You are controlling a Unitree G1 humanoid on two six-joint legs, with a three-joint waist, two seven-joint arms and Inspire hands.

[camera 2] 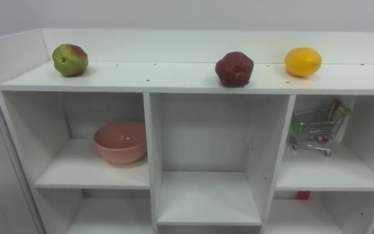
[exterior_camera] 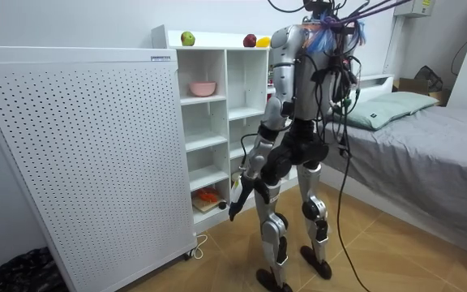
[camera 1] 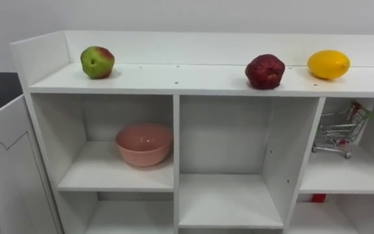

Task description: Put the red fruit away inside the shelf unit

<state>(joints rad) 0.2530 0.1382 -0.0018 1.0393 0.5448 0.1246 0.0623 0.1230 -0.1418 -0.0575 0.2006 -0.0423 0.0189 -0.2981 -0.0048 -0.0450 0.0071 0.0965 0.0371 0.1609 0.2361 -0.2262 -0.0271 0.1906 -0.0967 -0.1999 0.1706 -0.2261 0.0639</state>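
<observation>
Three fruits lie on the top board (camera 1: 187, 80) of the white open closet. A green and red apple (camera 1: 97, 62) is at the left end. Right of the middle sits a dark red fruit (camera 1: 265, 71), with a yellow fruit (camera 1: 328, 64) just beyond it. In the room view I stand upright facing the closet (exterior_camera: 217, 122), about a step away from it. My left hand (exterior_camera: 238, 199) hangs low beside my thigh, fingers relaxed and holding nothing.
A pink bowl (camera 1: 144, 143) sits in the upper left compartment and a small wire shopping cart (camera 1: 339, 130) in the upper right one. The upper middle compartment (camera 1: 223, 195) holds nothing. A white perforated panel (exterior_camera: 79, 154) stands left of the closet; a bed (exterior_camera: 428, 154) lies to my right.
</observation>
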